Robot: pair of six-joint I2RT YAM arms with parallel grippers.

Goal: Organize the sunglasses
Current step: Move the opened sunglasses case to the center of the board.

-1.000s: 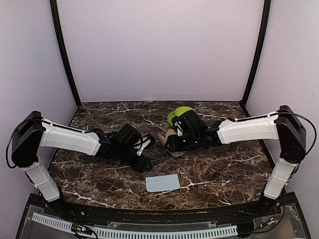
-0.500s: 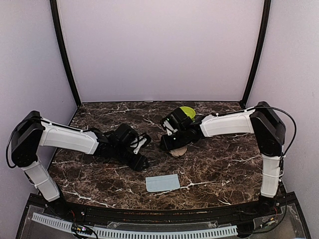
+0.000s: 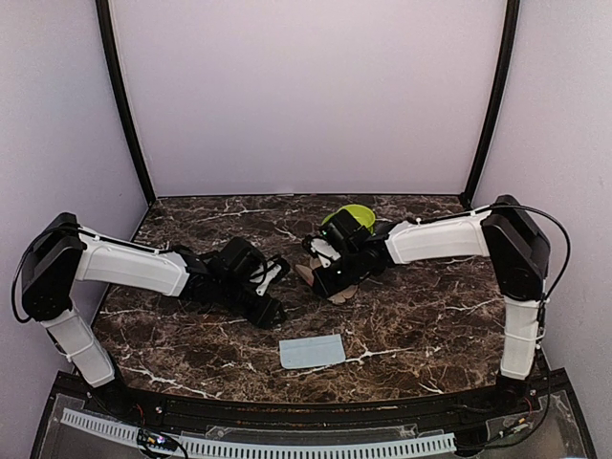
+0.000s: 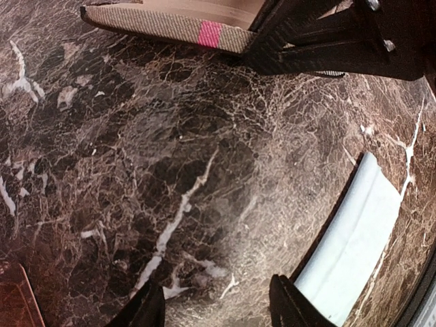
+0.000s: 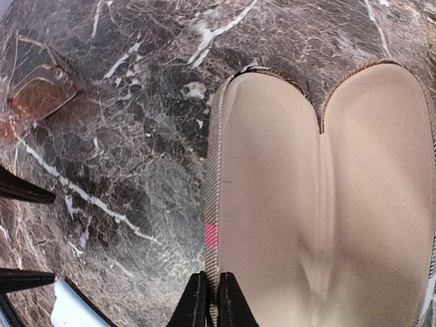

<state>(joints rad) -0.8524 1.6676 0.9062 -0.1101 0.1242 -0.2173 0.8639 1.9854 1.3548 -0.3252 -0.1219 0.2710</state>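
An open beige sunglasses case (image 5: 327,204) with a striped rim and a pink mark lies on the marble; it also shows as the case (image 3: 340,291) and the case (image 4: 170,26). My right gripper (image 5: 211,296) is shut on its near rim, and in the top view the right gripper (image 3: 321,281) sits over the case. Sunglasses (image 5: 30,95) with pinkish lenses lie left of the case; one lens of the sunglasses (image 4: 12,300) shows in the left wrist view. My left gripper (image 4: 214,306) hangs open over bare marble with nothing between its fingers, just left of the case as the left gripper (image 3: 268,309).
A light blue cloth (image 3: 313,351) lies flat near the front middle, close to the left gripper's right finger as the cloth (image 4: 354,245). A green rounded object (image 3: 358,213) sits behind the right wrist. Purple walls enclose the table on three sides.
My right gripper has swung left over the case and closed on its rim. The left gripper has drawn back slightly to the left and stays open.
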